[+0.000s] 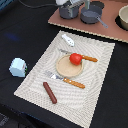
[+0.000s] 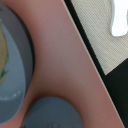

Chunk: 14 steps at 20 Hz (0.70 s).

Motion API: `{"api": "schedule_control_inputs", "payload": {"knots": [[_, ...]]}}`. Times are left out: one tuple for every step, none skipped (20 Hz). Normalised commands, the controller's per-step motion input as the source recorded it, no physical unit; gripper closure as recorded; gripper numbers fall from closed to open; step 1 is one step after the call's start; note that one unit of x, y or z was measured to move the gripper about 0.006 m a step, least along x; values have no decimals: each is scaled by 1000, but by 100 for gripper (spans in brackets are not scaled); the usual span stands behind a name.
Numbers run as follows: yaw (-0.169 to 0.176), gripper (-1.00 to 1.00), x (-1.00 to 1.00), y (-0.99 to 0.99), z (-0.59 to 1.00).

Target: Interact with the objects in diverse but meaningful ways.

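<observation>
A red tomato (image 1: 75, 58) sits on the round tan plate (image 1: 64, 69) in the middle of the woven placemat (image 1: 35, 82). The brown sausage (image 1: 50, 92) lies on the mat's near part, and the small white bottle-like piece (image 1: 68, 40) lies at its far edge. Off the mat, toward the exterior view's left, stands the pale blue-white box (image 1: 18, 67). The grey long-handled saucepan (image 1: 91, 16) rests on a pinkish board (image 1: 110, 27). My gripper (image 1: 71, 5) hangs above a second grey pot (image 1: 68, 12); its fingers are blurred. The wrist view shows the board (image 2: 60, 55), grey pot rims (image 2: 12, 65) and the white piece (image 2: 119, 20), but no fingers.
An orange-handled knife (image 1: 86, 58) and fork (image 1: 70, 81) flank the plate. A tan bowl (image 1: 123, 17) stands at the board's right end in the exterior view. The table is black cloth (image 1: 25, 30).
</observation>
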Motion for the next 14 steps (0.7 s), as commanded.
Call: {"api": "schedule_control_inputs", "payload": {"knots": [[0, -100, 329, 506, 46], [0, -100, 349, 534, 11], [0, -100, 320, 534, 0], [0, -100, 340, 537, 0], [0, -100, 380, 569, 0], [0, -100, 386, 549, 9], [0, -100, 366, 520, 0], [0, -100, 420, 534, 23], [0, -100, 494, 543, 54], [0, -100, 529, 523, 83], [-7, -100, 566, 491, 117], [-15, -100, 620, 514, 163], [-15, -100, 594, 494, 137], [-20, -100, 597, 486, 140]]}}
